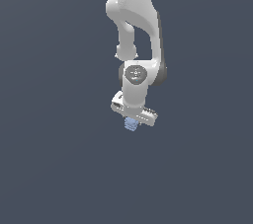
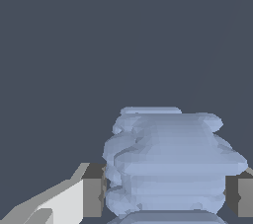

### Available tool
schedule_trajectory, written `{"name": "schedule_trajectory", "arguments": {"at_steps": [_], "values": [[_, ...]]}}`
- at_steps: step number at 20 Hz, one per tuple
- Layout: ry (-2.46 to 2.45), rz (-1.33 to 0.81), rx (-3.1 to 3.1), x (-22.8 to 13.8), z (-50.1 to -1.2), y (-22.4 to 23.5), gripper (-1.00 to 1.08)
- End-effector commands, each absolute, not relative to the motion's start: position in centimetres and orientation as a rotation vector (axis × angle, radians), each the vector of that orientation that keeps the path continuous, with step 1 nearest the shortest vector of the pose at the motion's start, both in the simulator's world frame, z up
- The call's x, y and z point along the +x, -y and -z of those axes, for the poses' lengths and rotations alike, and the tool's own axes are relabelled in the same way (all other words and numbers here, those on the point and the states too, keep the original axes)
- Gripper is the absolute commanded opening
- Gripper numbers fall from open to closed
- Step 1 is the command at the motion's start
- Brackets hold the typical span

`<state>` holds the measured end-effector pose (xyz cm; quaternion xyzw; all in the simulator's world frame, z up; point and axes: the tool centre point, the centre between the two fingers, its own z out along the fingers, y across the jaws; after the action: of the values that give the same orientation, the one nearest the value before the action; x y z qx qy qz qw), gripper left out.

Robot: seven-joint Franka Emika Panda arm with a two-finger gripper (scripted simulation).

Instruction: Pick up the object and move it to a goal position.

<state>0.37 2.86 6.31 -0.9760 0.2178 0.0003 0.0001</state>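
Note:
The object (image 1: 131, 125) is a small pale blue ridged block, seen just under the white hand of the arm in the exterior view. In the wrist view the object (image 2: 170, 161) fills the space between the two dark finger pads (image 2: 94, 191), which press on both of its sides. My gripper (image 1: 131, 122) is shut on it. The fingers are largely hidden behind the hand in the exterior view. No surface shows in contact with the block's underside.
The white Panda arm (image 1: 136, 30) comes down from the top middle of the exterior view. Around it there is only a plain dark grey-blue background, with no other objects or marker visible.

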Motion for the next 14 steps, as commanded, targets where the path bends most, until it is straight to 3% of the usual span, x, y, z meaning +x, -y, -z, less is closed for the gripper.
{"name": "schedule_trajectory", "arguments": {"at_steps": [1,14], "values": [[-0.683,0.0,-3.066,1.1,-7.0,-3.7,-1.0],[-0.685,0.0,-3.066,6.9,-11.6,-9.5,-1.0]]}}
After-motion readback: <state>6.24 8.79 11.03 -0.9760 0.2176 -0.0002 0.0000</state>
